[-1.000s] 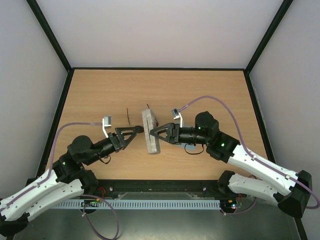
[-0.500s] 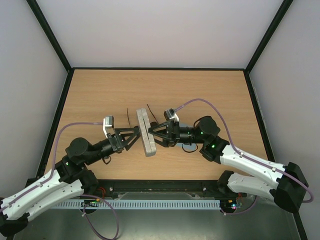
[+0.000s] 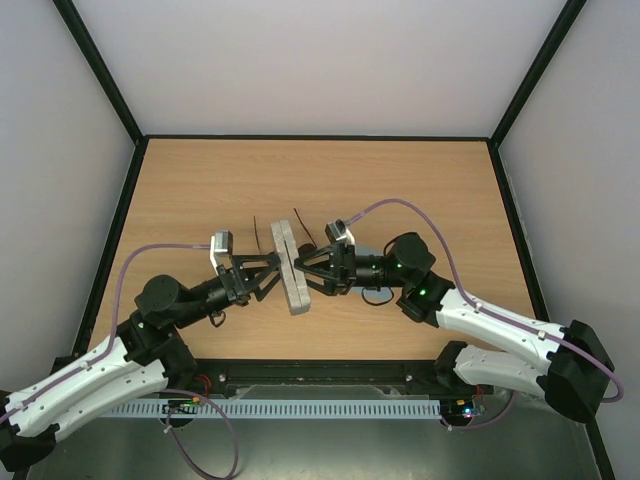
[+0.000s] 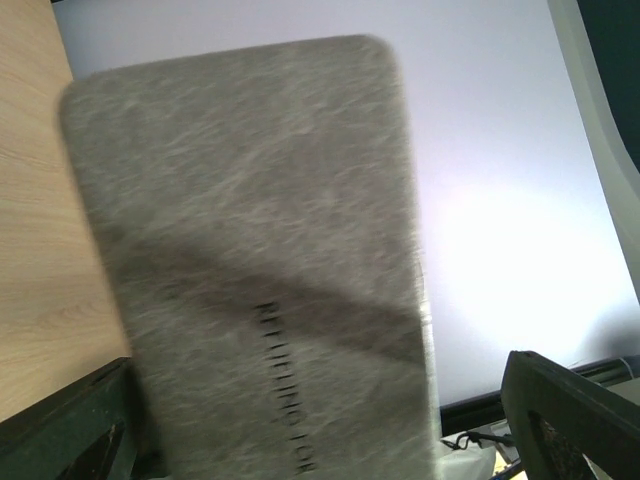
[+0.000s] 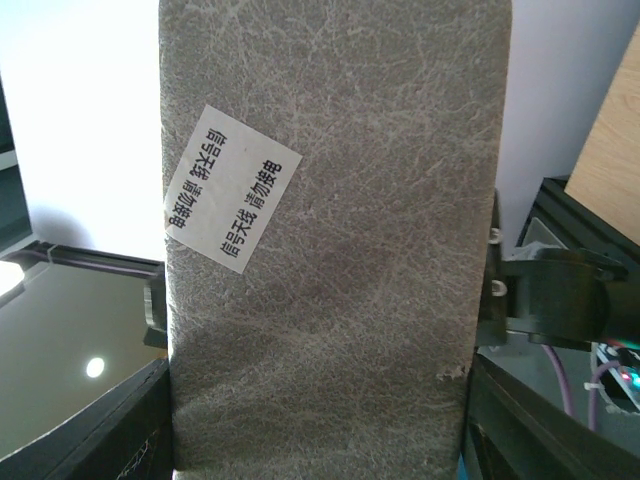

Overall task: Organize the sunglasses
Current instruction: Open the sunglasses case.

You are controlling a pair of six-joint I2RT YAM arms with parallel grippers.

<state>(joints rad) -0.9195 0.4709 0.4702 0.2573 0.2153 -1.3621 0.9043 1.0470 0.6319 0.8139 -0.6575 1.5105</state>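
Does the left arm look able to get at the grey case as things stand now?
Probably yes. The left gripper is open and faces the grey case on its broad side, with nothing between them; the right gripper seems to hold it upright.

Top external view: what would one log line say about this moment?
right gripper: shut on grey textured rectangular case, case on edge | left gripper: open, facing its other face

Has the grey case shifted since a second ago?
Yes. The grey case, gripped by the right end effector, has slid slightly left, toward the left edge of the table.
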